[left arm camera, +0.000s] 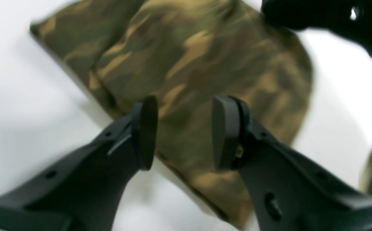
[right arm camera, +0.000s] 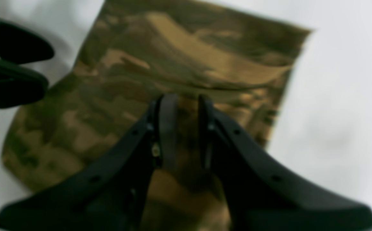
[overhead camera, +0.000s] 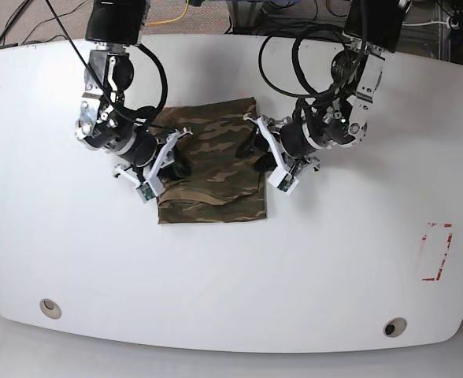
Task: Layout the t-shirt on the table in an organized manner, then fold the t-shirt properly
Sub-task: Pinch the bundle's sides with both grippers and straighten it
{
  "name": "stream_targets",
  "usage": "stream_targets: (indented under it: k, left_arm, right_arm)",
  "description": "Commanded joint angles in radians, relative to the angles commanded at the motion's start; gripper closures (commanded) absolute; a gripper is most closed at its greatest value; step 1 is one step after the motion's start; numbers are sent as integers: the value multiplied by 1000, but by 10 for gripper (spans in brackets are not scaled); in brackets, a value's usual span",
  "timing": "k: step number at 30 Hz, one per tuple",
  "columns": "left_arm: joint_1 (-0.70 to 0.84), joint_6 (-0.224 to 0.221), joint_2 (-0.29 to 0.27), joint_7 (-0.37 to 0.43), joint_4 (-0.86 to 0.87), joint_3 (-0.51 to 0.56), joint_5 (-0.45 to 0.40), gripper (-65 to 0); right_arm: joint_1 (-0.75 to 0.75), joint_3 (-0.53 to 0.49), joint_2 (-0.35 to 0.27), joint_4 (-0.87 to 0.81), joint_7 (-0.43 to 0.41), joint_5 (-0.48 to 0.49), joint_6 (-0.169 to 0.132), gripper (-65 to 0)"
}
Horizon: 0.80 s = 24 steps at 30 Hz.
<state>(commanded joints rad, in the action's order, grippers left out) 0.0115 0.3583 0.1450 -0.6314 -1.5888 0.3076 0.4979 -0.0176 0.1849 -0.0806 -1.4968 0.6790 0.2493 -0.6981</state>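
On the white desk (overhead camera: 231, 276), toward its far middle, the t-shirt (overhead camera: 213, 177) lay already gathered into a compact, roughly square bundle, so by my reading you were late in the folding, not the laying out. Its slightly longer run went from the far edge toward you in the base view, with the near hem as the straightest side. Both arms flanked it closely, one at each side edge, so neither had a clear advantage in reach; the cloth sat between them, not off to one side.

Your left end effector (left arm camera: 184, 131) stood with its pads apart and nothing between them, hovering over the near side edge of the bundle, the fabric spreading away ahead of it. Your right end effector (right arm camera: 183, 128) had its pads drawn nearly together, a narrow gap left; the blur kept me from telling whether a fold of cloth was pinched there. It hung above the cloth, the folded layers lying ahead of it.

Any final fold would, I judge, turn on that far-to-near axis.
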Motion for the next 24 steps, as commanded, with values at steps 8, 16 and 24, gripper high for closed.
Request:
stream_targets:
  k: [8,16,24]
  left_arm:
    - [29,0,6,-3,-68,0,0,-251]
    - [55,-2,-11,-2,-140,8,-2,-251]
    - [49,-41,-118,35,-106,9,-6,-251]
  right_arm:
    - [-37,-8,0,153,-126,-57,0,-109]
    - [-35,44,5,-144,31,-55,0,-116]
    - [-61,163,11,-431,250,-63,0,-116]
